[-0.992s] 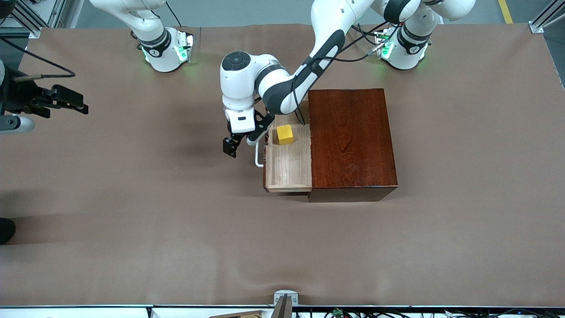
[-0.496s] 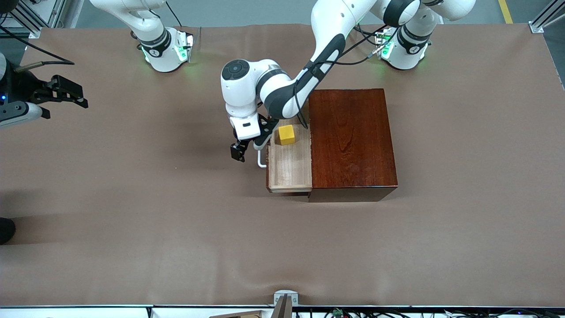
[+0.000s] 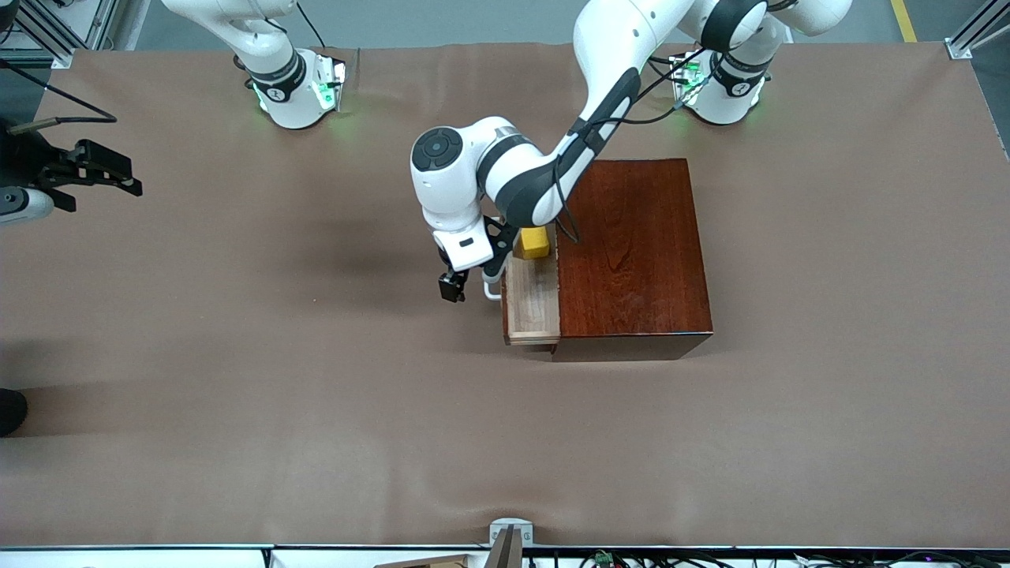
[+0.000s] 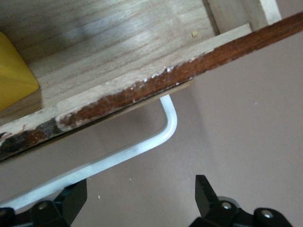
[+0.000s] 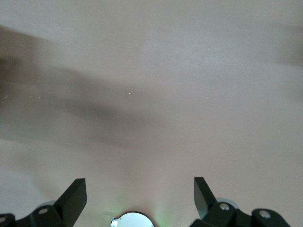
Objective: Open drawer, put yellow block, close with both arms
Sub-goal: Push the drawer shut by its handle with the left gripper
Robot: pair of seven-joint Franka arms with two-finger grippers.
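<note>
Front view shows me the brown table (image 3: 237,394), then the glossy mahogany box (image 3: 631,244) toward the left arm's end, with its drawer (image 3: 532,304) pulled only partway out and facing the right arm's end. The yellow block (image 3: 535,243) sits inside the pale tray, close against the box's opening.

The step in hand, as I judge it, is pushing the drawer shut. To do it well I'd press squarely on the dark front or the white handle (image 4: 142,146), low and level, so the tray runs straight on its slides and doesn't skew; I'd also watch that the block clears the box's lip as it goes under.

My left hand (image 3: 467,282) hangs just in front of the drawer front, fingers spread apart with nothing between them; one finger looks to be at the handle, though I cannot tell whether it touches.

My right hand (image 3: 99,172) waits over the table edge at the right arm's end, jaws wide and empty.
</note>
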